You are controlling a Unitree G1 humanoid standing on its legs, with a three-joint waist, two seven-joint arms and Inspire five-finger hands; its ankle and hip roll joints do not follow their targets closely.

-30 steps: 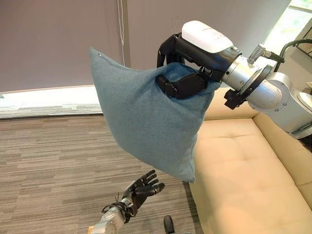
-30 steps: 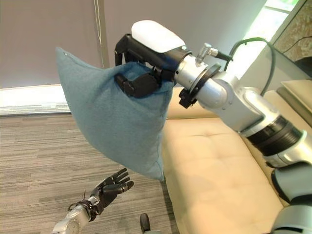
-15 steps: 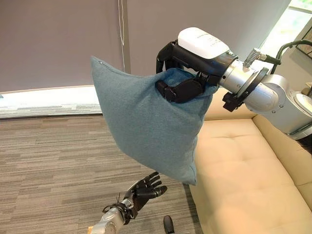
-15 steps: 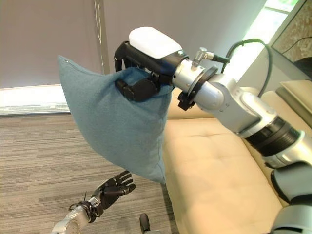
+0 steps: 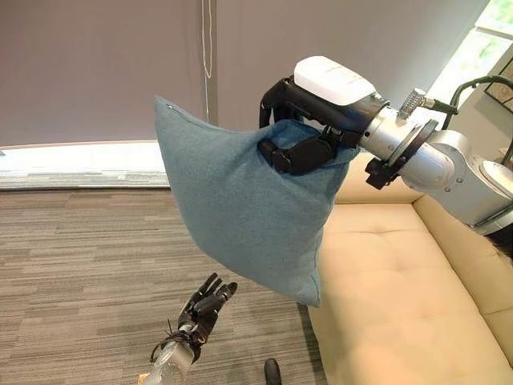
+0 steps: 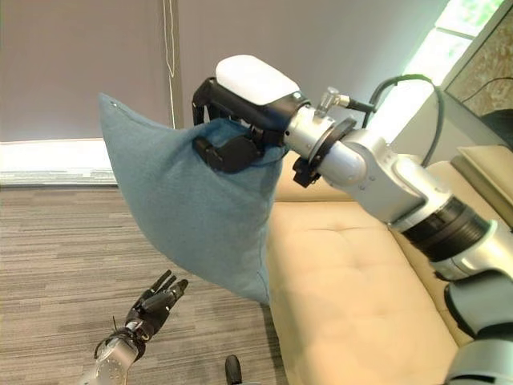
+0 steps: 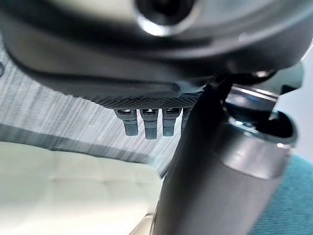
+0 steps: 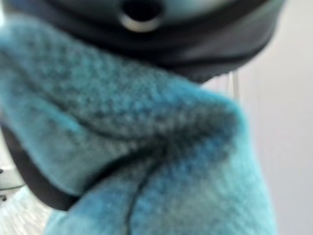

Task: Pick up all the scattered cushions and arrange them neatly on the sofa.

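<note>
The cream sofa (image 5: 401,273) is sitting bare of cushions as far as I can see, so I am judging the arranging as barely begun, with one cushion in the air and none placed. I am dangling a blue cushion (image 5: 240,200) by its upper corner, above the striped carpet (image 5: 80,257) at the sofa's near end, its lower corner hanging just off the seat edge. My right hand (image 5: 300,148) is reaching across from the right at chest height, fingers and thumb clenching that bunched corner. My left hand (image 5: 204,301) is moving low beneath the cushion, fingers straight and relaxed, carrying nothing.
</note>
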